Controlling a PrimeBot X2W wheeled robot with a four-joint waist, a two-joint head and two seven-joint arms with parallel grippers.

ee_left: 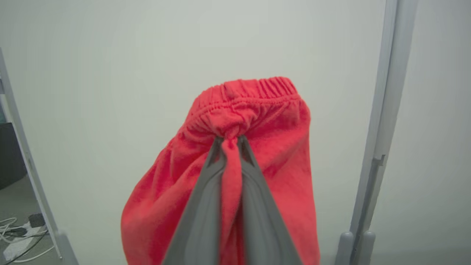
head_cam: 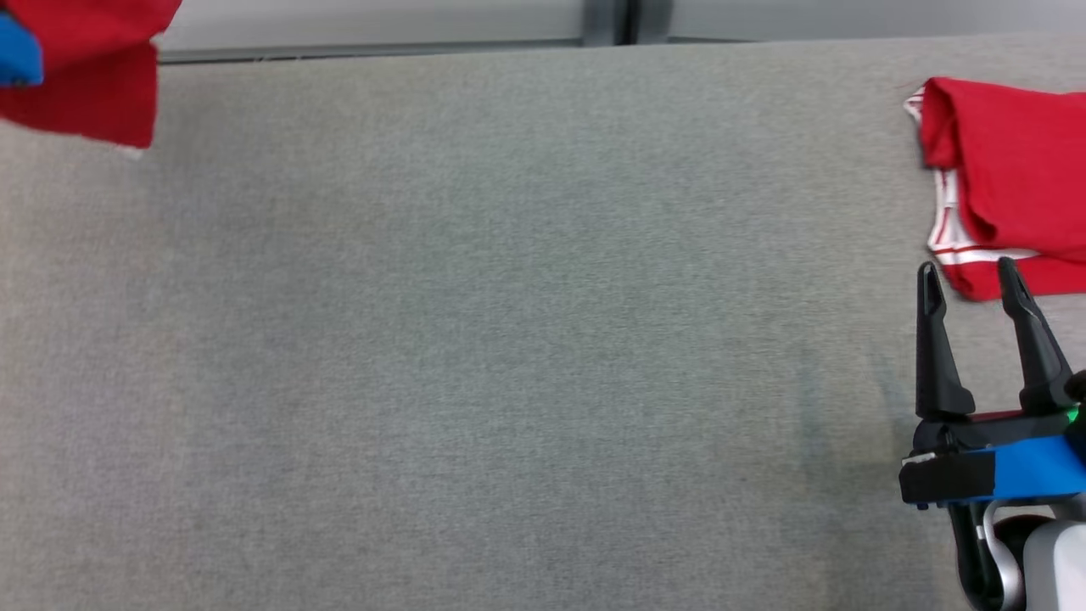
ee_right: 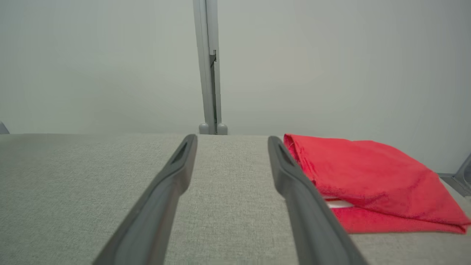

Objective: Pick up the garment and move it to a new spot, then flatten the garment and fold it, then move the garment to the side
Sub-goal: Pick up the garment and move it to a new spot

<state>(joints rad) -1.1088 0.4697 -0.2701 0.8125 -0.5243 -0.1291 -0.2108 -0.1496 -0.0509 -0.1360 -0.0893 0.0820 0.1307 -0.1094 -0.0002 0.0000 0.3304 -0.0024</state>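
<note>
- The garment (ee_left: 265, 125), red and fleecy, hangs in the air off the worktop (head_cam: 509, 339). In the head view it shows at the upper left (head_cam: 93, 85), above the far left corner.
- The grip is just below the elastic waistband (ee_left: 254, 86). A pinch of cloth is bunched between the two fingers and the rest drapes down around them.
- The left end effector (ee_left: 231, 141) is clamped tight on that pinch. Its jaws stand almost together, with only the fold of fabric between them.
- The right end effector (head_cam: 968, 271) is empty, its jaws spread wide, and it sits low over the near right of the worktop (ee_right: 73, 176).
- A folded red piece (head_cam: 1010, 170) with white stripes at its edge (ee_right: 368, 173) lies on the far right of the worktop, just beyond the right fingertips. In the right wrist view it is beside the right-hand finger.
- Judgement on the step: this is the first one, pick up and carry to a new spot. The garment is lifted but not yet set down.
- Judgement on the next move: carry the garment over the bare middle of the worktop, well apart from the folded red piece, and lower it. The free right end effector will be needed to take a second edge for spreading.
- Risk: the single bunched pinch leaves the cloth crumpled, so flattening will take work.
</note>
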